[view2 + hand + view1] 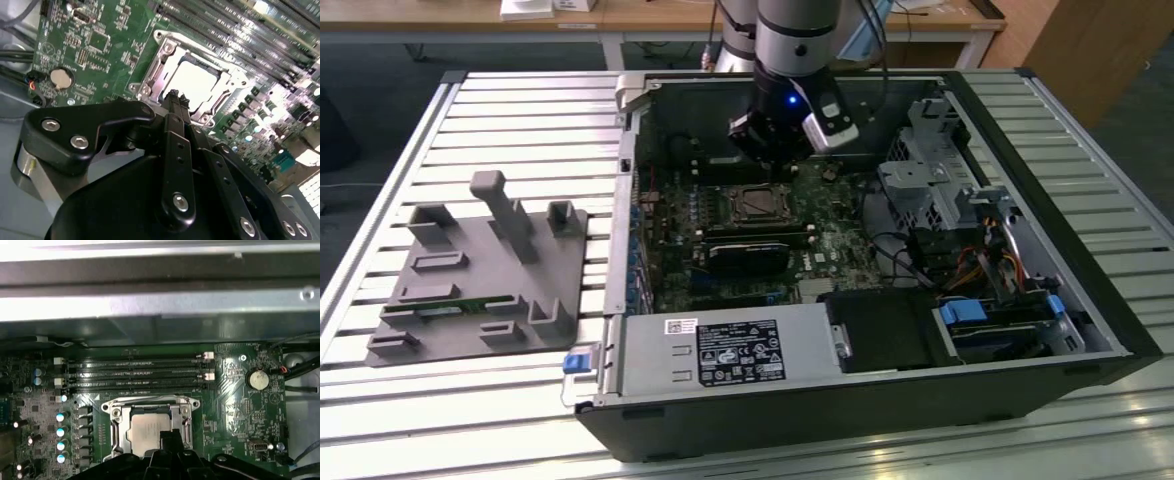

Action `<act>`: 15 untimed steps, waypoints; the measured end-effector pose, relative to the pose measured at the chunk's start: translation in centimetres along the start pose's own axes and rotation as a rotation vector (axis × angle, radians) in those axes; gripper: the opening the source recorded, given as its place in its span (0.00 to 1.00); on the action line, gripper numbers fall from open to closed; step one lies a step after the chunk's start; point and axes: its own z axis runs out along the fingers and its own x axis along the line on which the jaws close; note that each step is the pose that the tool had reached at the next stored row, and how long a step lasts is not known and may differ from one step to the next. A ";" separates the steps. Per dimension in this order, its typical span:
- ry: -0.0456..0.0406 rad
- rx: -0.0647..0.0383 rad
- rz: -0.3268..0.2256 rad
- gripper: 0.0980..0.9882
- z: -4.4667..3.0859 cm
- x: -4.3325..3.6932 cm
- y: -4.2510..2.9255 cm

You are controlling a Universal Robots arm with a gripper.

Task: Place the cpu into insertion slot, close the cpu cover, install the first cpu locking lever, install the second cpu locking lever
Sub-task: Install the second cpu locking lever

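The cpu (146, 432) is showing a pale silvery-grey top, ringed by the shiny silver cpu cover (150, 410). The motherboard (240, 390) is glowing green, speckled with small silver and pale blue parts, and a round silver coin cell (258, 379) is shining on it. The memory slots (135, 374) are running in black stripes. The gripper (172, 95) is looking matt black with bright silver screws.

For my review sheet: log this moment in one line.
cpu: seated in insertion slot | cpu cover: down | gripper: shut, empty, above socket
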 end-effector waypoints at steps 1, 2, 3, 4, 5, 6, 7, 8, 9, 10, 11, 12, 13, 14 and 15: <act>0.0000 0.000 0.000 0.01 0.00 -0.01 -0.21; 0.0000 0.000 0.000 0.01 -0.01 -0.03 -0.48; 0.0000 0.000 0.000 0.01 -0.02 -0.05 -0.82; 0.0000 0.000 0.000 0.01 -0.02 -0.06 -1.06; -0.0001 0.000 0.000 0.01 -0.03 -0.07 -1.29; 0.0000 0.000 0.000 0.01 -0.05 -0.09 -1.54; 0.0000 0.000 0.000 0.01 -0.05 -0.10 -1.75; 0.0000 -0.001 0.000 0.01 -0.05 -0.11 -1.91; 0.0000 -0.003 0.000 0.01 -0.05 -0.13 -2.07; 0.0002 -0.004 0.000 0.01 -0.04 -0.13 -2.20; 0.0006 -0.005 -0.001 0.01 -0.01 -0.14 -2.30; 0.0011 -0.007 -0.002 0.01 0.04 -0.14 -2.39; 0.0016 -0.009 -0.003 0.01 0.09 -0.15 -2.51; 0.0021 -0.013 -0.003 0.01 0.13 -0.16 -2.67; 0.0026 -0.017 -0.003 0.01 0.17 -0.17 -2.85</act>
